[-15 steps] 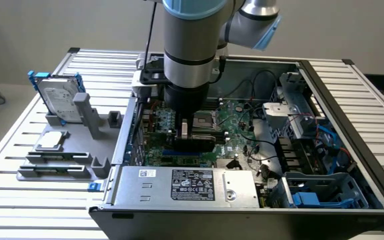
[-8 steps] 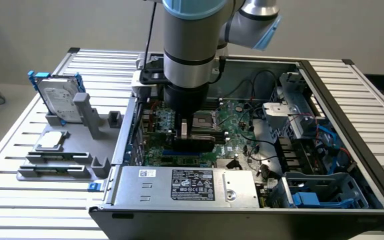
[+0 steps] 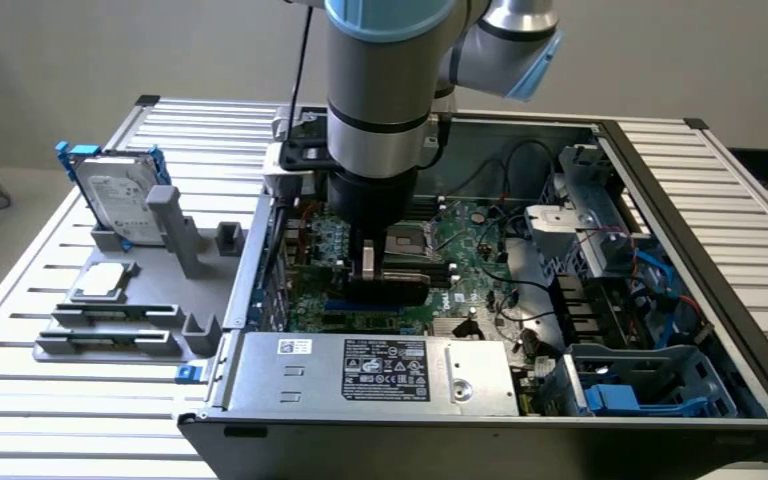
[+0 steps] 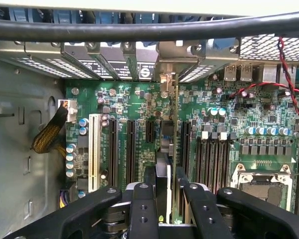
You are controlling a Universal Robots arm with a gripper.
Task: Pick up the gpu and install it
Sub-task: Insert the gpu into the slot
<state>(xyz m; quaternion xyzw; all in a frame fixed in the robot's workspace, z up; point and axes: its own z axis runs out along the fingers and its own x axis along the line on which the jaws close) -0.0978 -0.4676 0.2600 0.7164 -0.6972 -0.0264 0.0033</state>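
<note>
Pincer (image 4: 167,201) clenched on gpu (image 4: 168,147), edge-on at motherboard (image 4: 125,105) slot. Best to seat it vertical, bracket aligned, pressing evenly.

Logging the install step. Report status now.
The gripper shut on the gpu, thin green card with black cooler, upright at black expansion slots on green motherboard. Seating cannot be told. Twisted red-black wires lie apart from it.

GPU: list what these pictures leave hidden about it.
Wrist view: the gripper hides the near end of the gpu.
Wrist view: the gpu stands edge-on, so its contact edge and its seating in the motherboard cannot be judged.
Exterior view: the arm covers most of the gpu.
</note>
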